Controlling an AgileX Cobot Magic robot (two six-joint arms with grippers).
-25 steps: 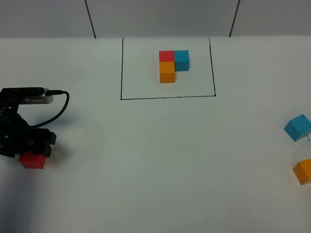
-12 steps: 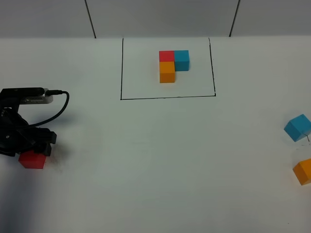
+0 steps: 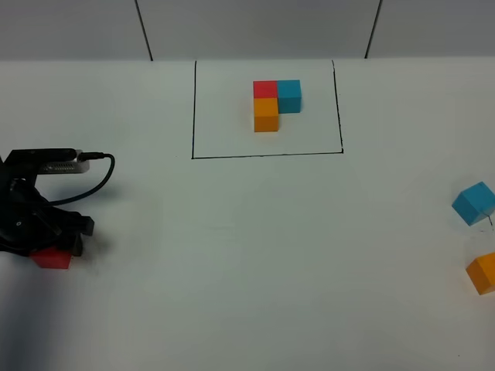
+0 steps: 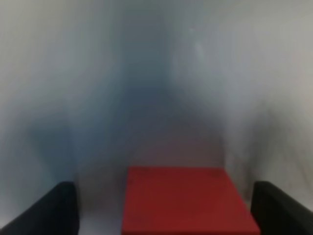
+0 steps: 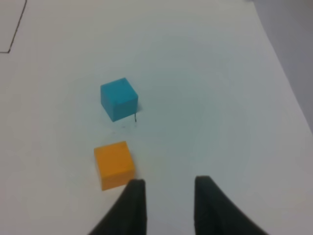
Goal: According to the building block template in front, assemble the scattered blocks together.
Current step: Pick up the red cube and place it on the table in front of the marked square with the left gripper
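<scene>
The template (image 3: 276, 104), a joined L of red, blue and orange cubes, sits inside a black drawn rectangle (image 3: 267, 155) at the far middle of the table. The loose red cube (image 3: 52, 259) lies at the far left, partly hidden under my left gripper (image 3: 51, 246). In the left wrist view the red cube (image 4: 188, 200) sits between the open fingers (image 4: 51, 210) with a gap on each side. The loose blue cube (image 3: 473, 202) and orange cube (image 3: 483, 273) lie at the right edge of the head view. In the right wrist view my right gripper (image 5: 168, 196) is open and empty, next to the orange cube (image 5: 114, 164) and short of the blue cube (image 5: 118, 99).
The white table (image 3: 255, 255) ends at a grey wall at the back. The left arm's cable (image 3: 97, 182) loops above the gripper. The table's right edge (image 5: 283, 73) runs well away from the blue and orange cubes.
My left gripper has sunk lower over the red cube, which is now more covered. The blue and orange cubes and the template have not moved.
</scene>
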